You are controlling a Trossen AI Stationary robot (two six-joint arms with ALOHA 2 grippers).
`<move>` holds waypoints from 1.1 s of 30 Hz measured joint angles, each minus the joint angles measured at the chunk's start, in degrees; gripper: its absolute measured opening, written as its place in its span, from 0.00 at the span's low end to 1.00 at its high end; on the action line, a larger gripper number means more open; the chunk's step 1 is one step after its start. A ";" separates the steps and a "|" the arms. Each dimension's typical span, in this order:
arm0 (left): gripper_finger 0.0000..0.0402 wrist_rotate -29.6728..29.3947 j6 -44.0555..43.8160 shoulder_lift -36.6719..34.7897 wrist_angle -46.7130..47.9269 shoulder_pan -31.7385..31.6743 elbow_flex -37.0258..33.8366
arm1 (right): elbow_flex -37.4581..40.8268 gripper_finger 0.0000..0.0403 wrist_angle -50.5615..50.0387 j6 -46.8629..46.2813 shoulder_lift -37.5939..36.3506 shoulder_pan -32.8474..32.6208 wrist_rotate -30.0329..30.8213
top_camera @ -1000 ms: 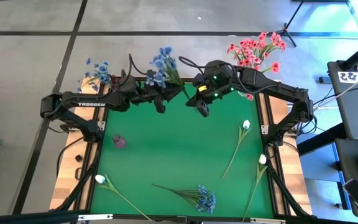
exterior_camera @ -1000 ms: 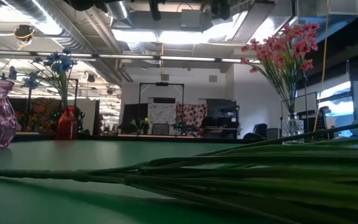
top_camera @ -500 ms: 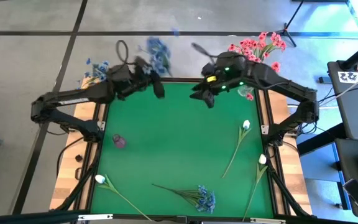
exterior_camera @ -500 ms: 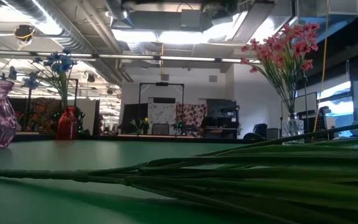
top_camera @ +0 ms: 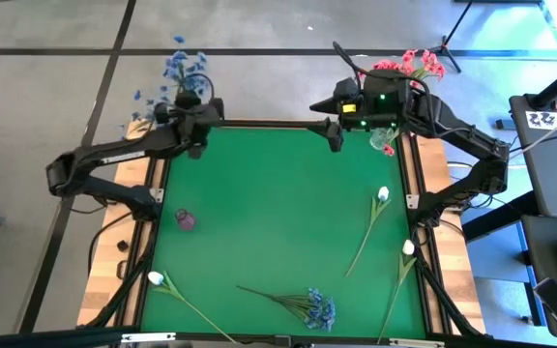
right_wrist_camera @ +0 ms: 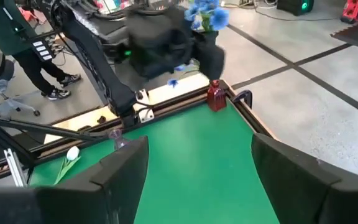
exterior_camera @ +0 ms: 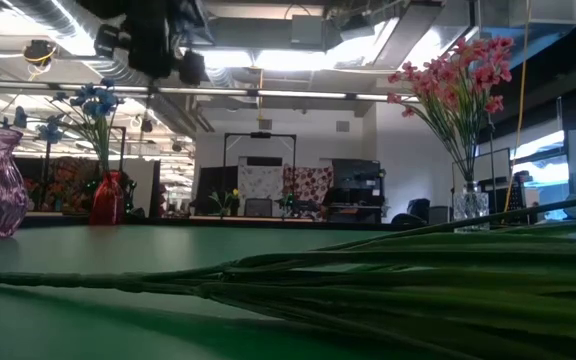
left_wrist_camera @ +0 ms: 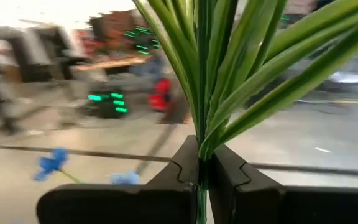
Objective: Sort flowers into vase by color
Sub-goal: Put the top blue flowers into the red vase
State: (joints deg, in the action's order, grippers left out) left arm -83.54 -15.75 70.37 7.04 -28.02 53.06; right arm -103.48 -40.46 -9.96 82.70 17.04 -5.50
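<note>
Left end effector [left_wrist_camera: 202,180] clamping blue sprig [top_camera: 184,66]

Overhead and level views share the green table [top_camera: 278,213].

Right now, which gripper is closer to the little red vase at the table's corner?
Left. The left gripper, holding a blue sprig, is beside the red vase. The right gripper is near the opposite far corner.

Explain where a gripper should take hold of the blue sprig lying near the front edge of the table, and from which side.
Grip the blue sprig on its bare green stem, away from the bloom cluster, coming straight down from above with the jaws across the stem. It lies flat on the green table, so only the top is open, and the blooms look too soft to pinch.
</note>
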 joint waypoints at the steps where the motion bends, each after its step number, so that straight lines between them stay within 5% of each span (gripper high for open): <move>1: 0.01 -1.18 -0.09 1.14 -0.32 -1.49 0.02 | 0.00 0.71 -0.11 0.16 0.00 0.00 0.01; 12: 0.02 1.15 -2.81 9.98 0.17 -12.95 0.02 | 0.02 0.71 -3.23 -0.07 0.02 0.33 0.53; 17: 0.03 4.10 -11.62 10.53 7.85 -15.58 0.02 | 0.02 0.71 -3.60 -0.15 0.02 0.72 1.49; 25: 0.03 12.21 -27.95 10.53 23.28 -18.29 0.02 | 0.04 0.71 -3.75 -0.22 0.02 0.72 4.01; 33: 0.07 23.73 -29.15 10.53 25.38 -20.24 0.02 | 0.04 0.71 -3.11 -0.22 0.02 0.72 5.51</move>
State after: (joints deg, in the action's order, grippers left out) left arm -59.81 -44.90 80.90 32.42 -48.26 53.08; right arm -103.44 -43.57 -10.17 82.72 17.76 0.01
